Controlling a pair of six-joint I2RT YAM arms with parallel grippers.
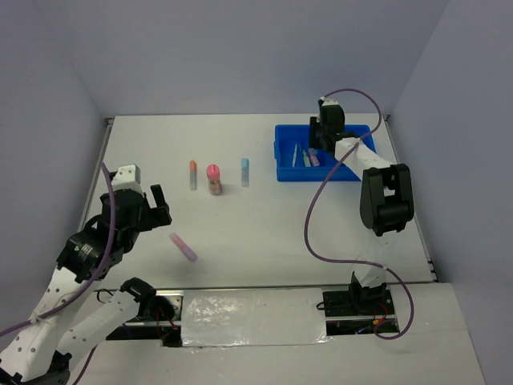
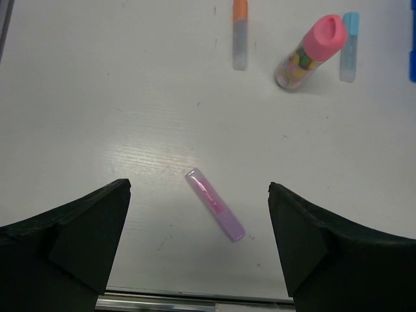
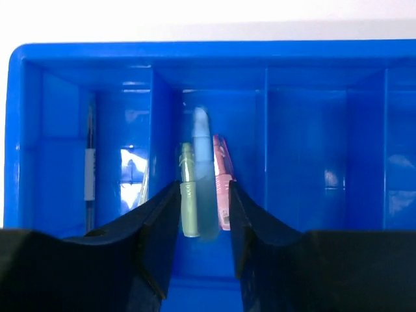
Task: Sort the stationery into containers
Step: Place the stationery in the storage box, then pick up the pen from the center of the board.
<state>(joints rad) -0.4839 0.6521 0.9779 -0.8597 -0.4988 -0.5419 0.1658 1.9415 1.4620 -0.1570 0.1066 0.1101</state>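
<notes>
The blue tray (image 1: 317, 178) stands at the back right. My right gripper (image 1: 321, 141) hangs over it, jaws slightly apart. In the right wrist view, the gripper (image 3: 204, 188) frames a blurred blue highlighter (image 3: 203, 162), loose between the jaws. It lies between a green highlighter (image 3: 188, 201) and a pink one (image 3: 223, 175) in one compartment. A dark slim pen (image 3: 89, 175) lies in the far-left compartment. My left gripper (image 1: 154, 210) is open and empty. It hovers over a purple highlighter (image 2: 214, 205) that lies on the table (image 1: 183, 246).
An orange-capped highlighter (image 1: 193, 174), an upright pink-capped tube (image 1: 214, 179) and a blue highlighter (image 1: 245, 172) stand in a row mid-table. They also show in the left wrist view: orange-capped (image 2: 240, 32), tube (image 2: 309, 52), blue (image 2: 350, 45). The table's near edge lies just below the purple highlighter.
</notes>
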